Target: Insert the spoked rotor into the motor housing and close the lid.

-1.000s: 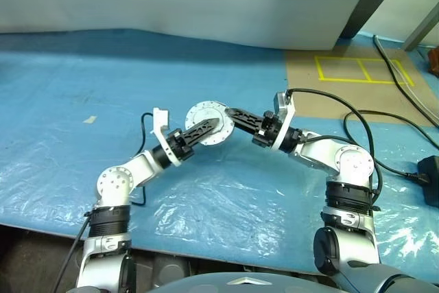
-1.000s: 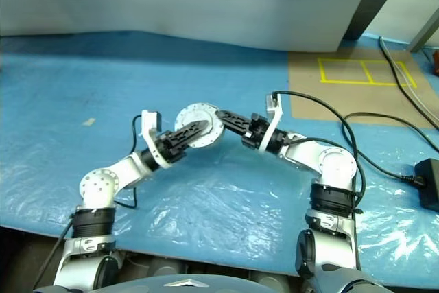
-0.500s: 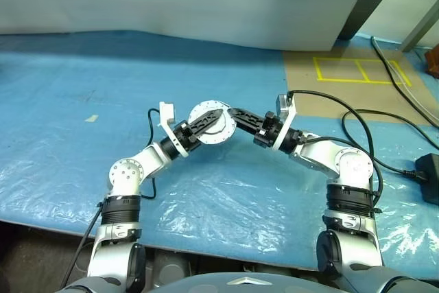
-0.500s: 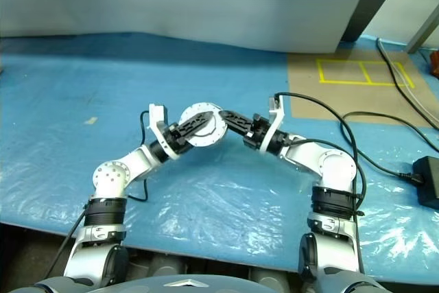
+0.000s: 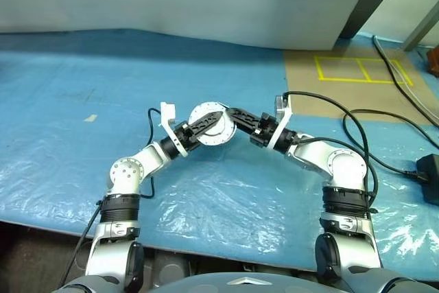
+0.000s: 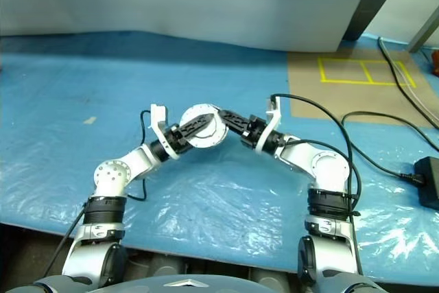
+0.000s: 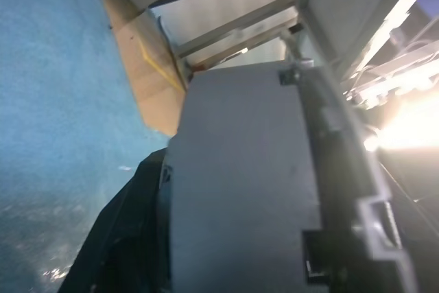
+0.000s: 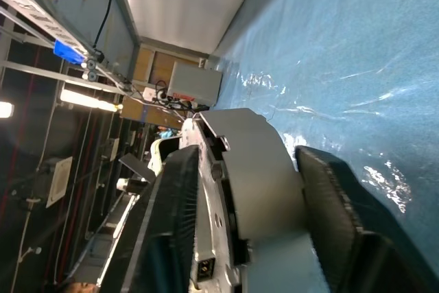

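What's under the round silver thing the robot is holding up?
Under the housing is the blue sheet, bare there. Both tools, left and right, reach to it from opposite sides. Whether the rotor sits inside can't be seen.

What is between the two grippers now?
The round silver motor part, off the blue sheet, between left gripper and right gripper, in the left eye view.

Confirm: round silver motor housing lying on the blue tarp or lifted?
Lifted: the housing stands on edge between left gripper and right gripper.

Silver round part (image 5: 212, 125) between both tools: face detail too small; spoked rotor hidden.
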`<state>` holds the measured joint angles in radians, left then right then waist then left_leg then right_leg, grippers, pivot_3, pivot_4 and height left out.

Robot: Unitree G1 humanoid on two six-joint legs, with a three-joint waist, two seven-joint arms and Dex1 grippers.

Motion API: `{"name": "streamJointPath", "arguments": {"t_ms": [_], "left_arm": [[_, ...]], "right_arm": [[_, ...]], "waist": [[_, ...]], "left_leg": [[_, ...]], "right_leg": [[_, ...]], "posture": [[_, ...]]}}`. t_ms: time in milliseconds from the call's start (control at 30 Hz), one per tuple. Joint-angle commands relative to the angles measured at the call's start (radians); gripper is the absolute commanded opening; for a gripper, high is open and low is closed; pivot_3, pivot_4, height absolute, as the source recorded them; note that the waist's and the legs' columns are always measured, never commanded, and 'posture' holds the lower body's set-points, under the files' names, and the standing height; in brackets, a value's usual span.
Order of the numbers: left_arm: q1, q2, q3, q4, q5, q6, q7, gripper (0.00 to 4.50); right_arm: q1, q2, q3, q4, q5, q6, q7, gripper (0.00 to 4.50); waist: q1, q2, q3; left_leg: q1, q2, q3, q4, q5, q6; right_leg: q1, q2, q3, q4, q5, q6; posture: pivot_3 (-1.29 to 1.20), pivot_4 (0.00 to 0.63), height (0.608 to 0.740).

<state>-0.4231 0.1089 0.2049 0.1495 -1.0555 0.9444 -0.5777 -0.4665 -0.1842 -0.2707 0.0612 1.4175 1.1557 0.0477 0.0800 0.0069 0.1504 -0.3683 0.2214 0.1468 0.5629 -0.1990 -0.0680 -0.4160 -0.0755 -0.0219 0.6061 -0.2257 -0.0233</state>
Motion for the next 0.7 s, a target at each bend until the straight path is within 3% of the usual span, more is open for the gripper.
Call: {"name": "streamJointPath", "arguments": {"t_ms": [33,333,500,700], "left_arm": [[-0.043,-0.009,0.042,-0.006,-0.008,-0.026,0.035,2.96],[-0.112,-0.033,0.112,-0.001,-0.007,-0.08,0.131,2.96],[-0.212,-0.017,0.176,0.087,0.128,-0.298,0.25,2.96],[-0.302,0.1,0.243,0.372,0.343,-0.599,0.356,2.96]], "right_arm": [[-0.028,0.005,-0.001,-0.035,0.059,0.012,0.03,2.43],[-0.036,0.011,-0.001,-0.015,0.04,0.0,0.035,2.43],[-0.029,0.02,0.0,-0.012,0.026,-0.015,0.033,2.43],[-0.033,0.015,0.019,-0.008,-0.004,-0.011,0.048,2.43]], "waist": [[0.0,0.0,0.0],[-0.001,-0.001,0.001],[-0.005,-0.003,0.002],[-0.009,-0.004,0.002]], "left_leg": [[0.0,0.0,0.0,0.0,0.0,0.0],[0.0,0.0,0.0,0.0,0.0,0.0],[0.0,0.0,0.0,0.0,0.0,0.0],[0.0,0.0,-0.001,0.0,0.0,0.0]], "right_leg": [[0.0,0.0,0.0,0.0,0.0,0.0],[0.0,0.0,0.0,0.0,0.0,0.0],[0.0,0.001,0.001,0.0,0.0,0.0],[-0.001,0.001,0.0,0.0,0.0,0.001]], "posture": [[0.0,0.15,0.74],[0.0,0.15,0.74],[0.0,0.15,0.74],[0.0,0.15,0.74]]}}
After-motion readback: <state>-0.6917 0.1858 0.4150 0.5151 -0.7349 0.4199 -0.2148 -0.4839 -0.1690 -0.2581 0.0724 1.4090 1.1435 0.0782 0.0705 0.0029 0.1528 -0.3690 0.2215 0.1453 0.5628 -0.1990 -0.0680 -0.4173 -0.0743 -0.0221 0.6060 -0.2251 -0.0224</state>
